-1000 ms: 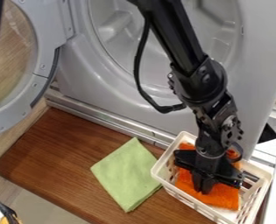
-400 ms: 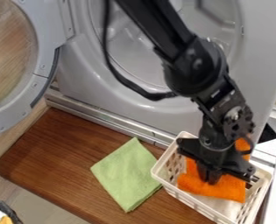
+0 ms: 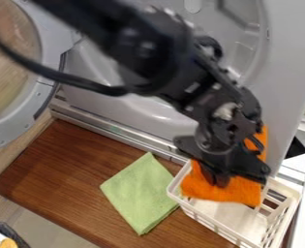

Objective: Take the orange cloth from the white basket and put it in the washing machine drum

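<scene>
The black gripper hangs over the upper left part of the white basket, shut on an orange cloth. The cloth drapes around the fingers and rises behind the gripper on its right side. Its lower edge hangs at the basket's rim level, with the pale basket bottom in sight below it. Left of the basket, a light green cloth lies flat on the brown wooden board.
Behind the board stands a grey front-loading machine with a round opening. Its round door is swung out at the left. A dark cable loops from the arm across the upper left. A dark rounded object sits at the lower left corner.
The gripper has risen out of the basket and moved up and slightly left, lifting the orange cloth with it. More of the basket's bottom shows. The green cloth has stayed put.
</scene>
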Tool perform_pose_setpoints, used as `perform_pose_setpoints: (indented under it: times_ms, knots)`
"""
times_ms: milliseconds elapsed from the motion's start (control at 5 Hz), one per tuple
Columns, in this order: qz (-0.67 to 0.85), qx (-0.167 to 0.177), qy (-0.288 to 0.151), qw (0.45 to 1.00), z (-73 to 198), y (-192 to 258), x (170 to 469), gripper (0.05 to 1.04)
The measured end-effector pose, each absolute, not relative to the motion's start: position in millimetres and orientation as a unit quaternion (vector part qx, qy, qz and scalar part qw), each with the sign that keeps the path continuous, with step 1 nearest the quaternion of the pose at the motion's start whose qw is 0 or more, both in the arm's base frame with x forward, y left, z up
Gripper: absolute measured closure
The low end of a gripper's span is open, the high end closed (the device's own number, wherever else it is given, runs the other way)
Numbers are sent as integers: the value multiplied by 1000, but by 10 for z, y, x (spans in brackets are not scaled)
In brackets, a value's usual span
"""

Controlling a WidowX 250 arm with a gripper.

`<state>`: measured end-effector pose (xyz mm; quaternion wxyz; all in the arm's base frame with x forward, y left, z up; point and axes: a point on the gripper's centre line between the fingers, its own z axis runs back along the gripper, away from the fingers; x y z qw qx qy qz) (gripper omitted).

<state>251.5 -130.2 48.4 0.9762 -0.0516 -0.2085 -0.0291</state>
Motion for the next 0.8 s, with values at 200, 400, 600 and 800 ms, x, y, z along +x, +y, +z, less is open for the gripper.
perform_pose_setpoints:
  times_ms: [200, 400, 600, 800]
  knots:
    - [-14, -55, -239, 969, 650, -1150, 2476, 1031]
    - [25, -59, -271, 960, 769, -907, 2552, 1031]
    - [47, -59, -281, 957, 802, -723, 2706, 1031]
    - [69, -52, -286, 954, 844, -561, 2899, 1031]
